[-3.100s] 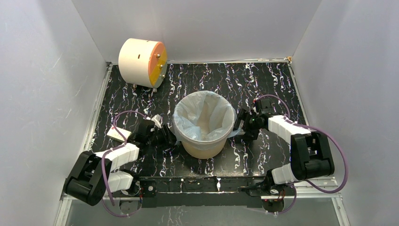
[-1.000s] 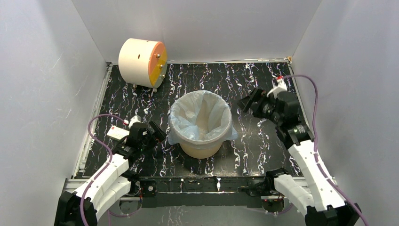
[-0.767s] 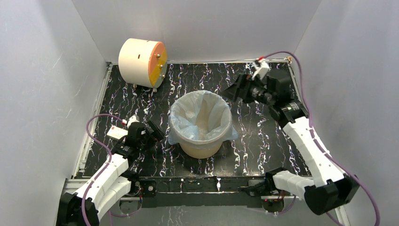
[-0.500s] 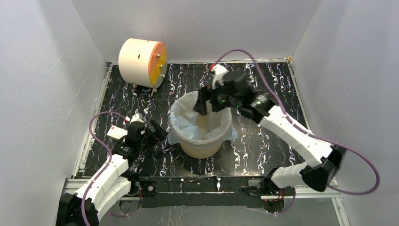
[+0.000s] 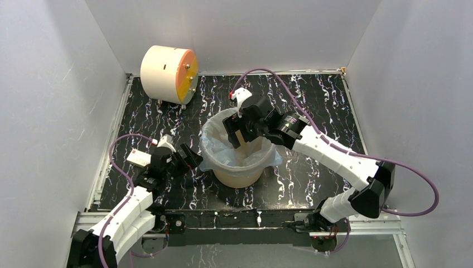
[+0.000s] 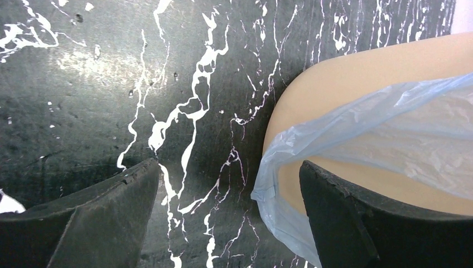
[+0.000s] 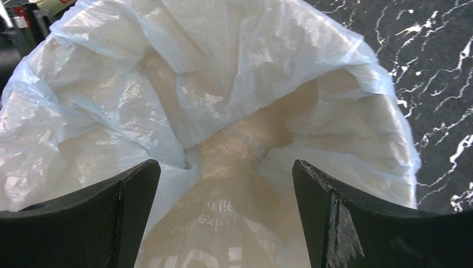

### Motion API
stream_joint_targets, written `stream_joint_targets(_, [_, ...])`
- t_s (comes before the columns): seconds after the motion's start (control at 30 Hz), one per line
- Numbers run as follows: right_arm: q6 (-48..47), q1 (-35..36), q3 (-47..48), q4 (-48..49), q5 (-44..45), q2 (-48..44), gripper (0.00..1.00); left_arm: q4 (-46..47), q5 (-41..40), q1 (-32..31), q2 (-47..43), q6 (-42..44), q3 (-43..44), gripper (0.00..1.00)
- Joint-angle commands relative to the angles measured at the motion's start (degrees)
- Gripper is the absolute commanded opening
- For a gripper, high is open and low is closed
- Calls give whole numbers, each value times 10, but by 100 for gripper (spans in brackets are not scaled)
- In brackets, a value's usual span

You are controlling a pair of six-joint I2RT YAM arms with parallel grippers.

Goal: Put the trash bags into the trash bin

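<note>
Top external shows the bag lining the bin, edge folded over the rim, so I judge I'm at the tucking-in step. My right pincer hangs wide open over the bin mouth holding nothing. My left pincer is wide open too, low beside the bin's left wall, near the loose bag edge but gripping nothing. Next move, I reckon: right pincer goes down the middle to press the bunched plastic toward the bottom without dragging the rim fold off.
</note>
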Motion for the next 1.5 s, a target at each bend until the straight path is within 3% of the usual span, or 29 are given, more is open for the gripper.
stream_joint_targets(0.0, [8,1,6,5,-37,13,98,85,47,3,18,-5,-23,92])
stream_joint_targets(0.37, [52,0,32,-69,-51,88,98,153,134,3,80,6,-33,91])
stream_joint_targets(0.53, [54,1,42,-69,-87,105,98,142,143,3,130,25,-22,89])
stream_joint_targets(0.93, [65,3,85,-113,-43,125,98,131,146,3,161,35,-1,88])
stream_joint_targets(1.1, [55,2,89,-109,-44,104,98,123,141,3,156,38,1,88])
stream_joint_targets(1.27, [53,3,37,-52,-68,84,98,135,141,3,144,26,-9,88])
stream_joint_targets(1.47, [63,20,-9,-3,-57,121,96,122,136,3,138,32,-7,88])
